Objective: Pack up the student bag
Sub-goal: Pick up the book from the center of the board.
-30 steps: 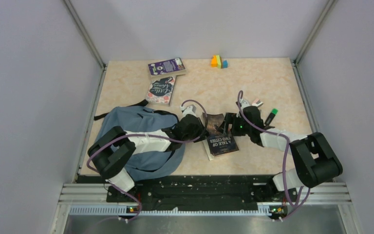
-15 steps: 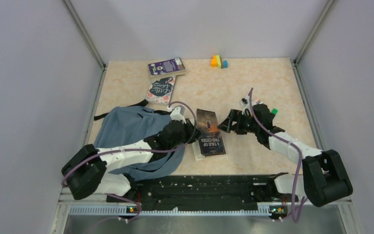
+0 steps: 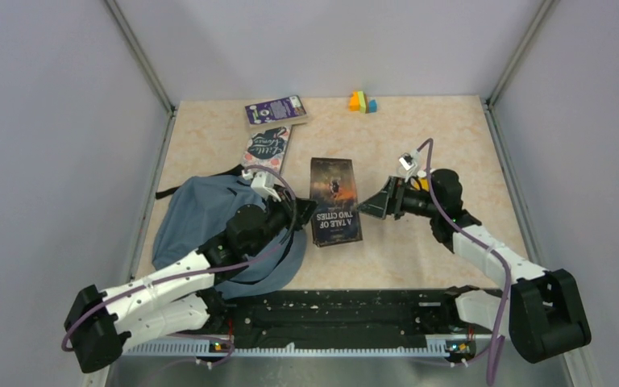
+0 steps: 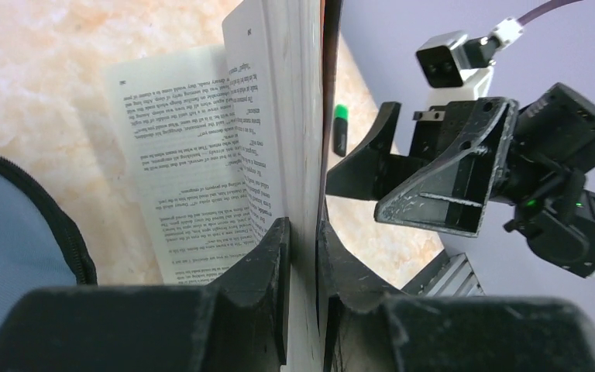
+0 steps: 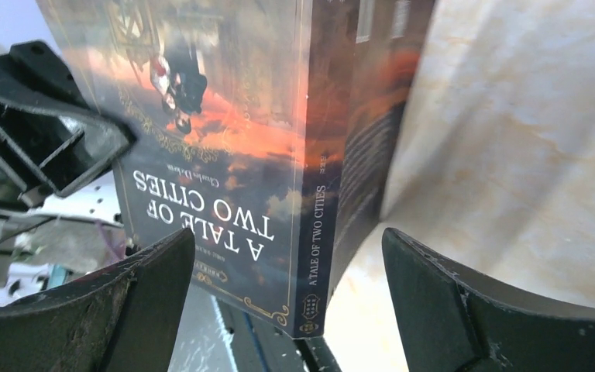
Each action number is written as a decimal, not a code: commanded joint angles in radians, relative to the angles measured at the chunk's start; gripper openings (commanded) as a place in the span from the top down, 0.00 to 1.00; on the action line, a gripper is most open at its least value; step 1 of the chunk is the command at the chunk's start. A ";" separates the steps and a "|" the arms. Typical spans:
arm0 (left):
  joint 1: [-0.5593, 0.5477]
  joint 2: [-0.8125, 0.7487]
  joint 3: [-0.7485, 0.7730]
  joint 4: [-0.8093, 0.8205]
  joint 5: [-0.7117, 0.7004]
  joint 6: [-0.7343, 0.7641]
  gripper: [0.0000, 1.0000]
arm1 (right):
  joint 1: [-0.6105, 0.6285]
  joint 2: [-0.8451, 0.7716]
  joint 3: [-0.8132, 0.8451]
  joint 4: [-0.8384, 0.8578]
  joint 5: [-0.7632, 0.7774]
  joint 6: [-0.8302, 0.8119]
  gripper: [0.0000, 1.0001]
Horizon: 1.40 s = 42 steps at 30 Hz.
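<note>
The student bag (image 3: 201, 216), dusty-blue with black straps, lies crumpled at the left; its zipped edge shows in the left wrist view (image 4: 15, 248). My left gripper (image 3: 305, 212) is shut on the page edge of the book "A Tale of Two Cities" (image 3: 334, 201), raised with its cover facing up. In the left wrist view the fingers (image 4: 275, 256) pinch a block of pages and the cover (image 4: 308, 116), while looser pages (image 4: 194, 155) fan away. My right gripper (image 3: 372, 206) is open beside the spine; the spine (image 5: 321, 209) stands between its spread jaws, untouched.
Two more books lie at the back left, a purple one (image 3: 275, 110) and a pale one (image 3: 266, 147). Coloured blocks (image 3: 362, 101) sit at the back edge. A green-capped marker (image 4: 340, 128) lies on the table beyond the held book. Grey walls close in three sides.
The left arm has lifted the book and carried it back and left. The right gripper has let go of it, opened wider and risen.
</note>
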<state>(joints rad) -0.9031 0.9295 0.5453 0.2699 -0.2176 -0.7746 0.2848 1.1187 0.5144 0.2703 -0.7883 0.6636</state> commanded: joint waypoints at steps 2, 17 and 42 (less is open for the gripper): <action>-0.002 -0.105 0.027 0.209 0.039 0.076 1.00 | 0.004 -0.003 -0.004 0.175 -0.164 0.054 0.11; -0.002 -0.160 0.060 0.249 0.115 0.139 1.00 | 0.114 0.129 -0.004 0.352 -0.149 0.110 0.11; 0.002 -0.153 0.100 -0.043 -0.003 0.148 0.64 | 0.172 0.018 -0.041 0.559 0.016 0.188 1.00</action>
<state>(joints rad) -0.8974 0.7811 0.5415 0.2741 -0.1993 -0.6338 0.4480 1.3155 0.3626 1.0435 -0.7940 1.0752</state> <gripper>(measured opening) 0.193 0.219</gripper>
